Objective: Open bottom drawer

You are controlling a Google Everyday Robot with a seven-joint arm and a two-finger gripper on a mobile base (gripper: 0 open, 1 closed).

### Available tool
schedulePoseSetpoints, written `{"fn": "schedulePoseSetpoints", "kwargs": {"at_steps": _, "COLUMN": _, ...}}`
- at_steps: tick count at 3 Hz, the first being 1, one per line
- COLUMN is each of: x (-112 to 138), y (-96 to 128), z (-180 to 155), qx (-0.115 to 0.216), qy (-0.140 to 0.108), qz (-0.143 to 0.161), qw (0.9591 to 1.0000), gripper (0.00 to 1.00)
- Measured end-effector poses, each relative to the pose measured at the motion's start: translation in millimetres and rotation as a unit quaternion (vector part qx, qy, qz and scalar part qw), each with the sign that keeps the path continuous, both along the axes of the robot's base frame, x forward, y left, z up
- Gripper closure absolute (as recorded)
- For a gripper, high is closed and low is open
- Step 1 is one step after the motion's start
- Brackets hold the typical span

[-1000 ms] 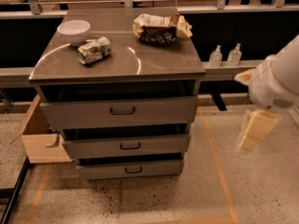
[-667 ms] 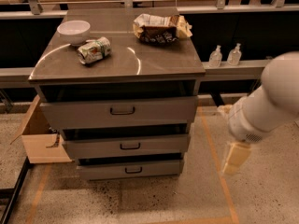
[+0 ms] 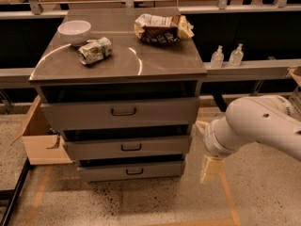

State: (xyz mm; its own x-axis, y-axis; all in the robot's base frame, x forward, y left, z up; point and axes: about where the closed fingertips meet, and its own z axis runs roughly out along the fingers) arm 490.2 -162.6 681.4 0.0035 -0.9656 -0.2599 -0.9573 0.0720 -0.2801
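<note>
Now hanging low: cream gripper [image 3: 210, 168], open and empty; just to its left, slim grey metal bottom drawer [image 3: 131, 171].

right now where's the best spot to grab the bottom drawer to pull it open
Its black loop handle, centred on the flat front of the bottom drawer, is the only part sticking out. Come straight in from the front. The gripper hangs low beyond the drawer's right end, not yet lined up.

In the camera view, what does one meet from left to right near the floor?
Brown cardboard box → slim grey metal bottom drawer with black loop handle → pale gripper, hanging low right of the drawer.
</note>
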Motion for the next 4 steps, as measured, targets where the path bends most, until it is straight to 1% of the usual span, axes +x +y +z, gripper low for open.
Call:
{"fn": "schedulePoseSetpoints", "kwargs": {"at_steps": 1, "x": -1, "y": 0, "z": 0, "qx": -0.001, "qy": 0.002, "qz": 0.000, "qw": 1.0000, "gripper": 0.00}}
{"fn": "schedulePoseSetpoints", "kwargs": {"at_steps": 2, "x": 1, "y": -7, "z": -28, "qx": -0.003, "qy": 0.002, "qz": -0.032, "qw": 0.9995, "gripper": 0.00}}
{"fn": "schedulePoseSetpoints", "kwargs": {"at_steps": 3, "x": -10, "y": -15, "z": -115, "qx": -0.013, "qy": 0.016, "qz": -0.060, "qw": 0.9980, "gripper": 0.00}}
{"fn": "schedulePoseSetpoints", "kwargs": {"at_steps": 4, "x": -21, "y": -21, "z": -200, "qx": -0.002, "qy": 0.027, "qz": -0.081, "qw": 0.9963, "gripper": 0.00}}
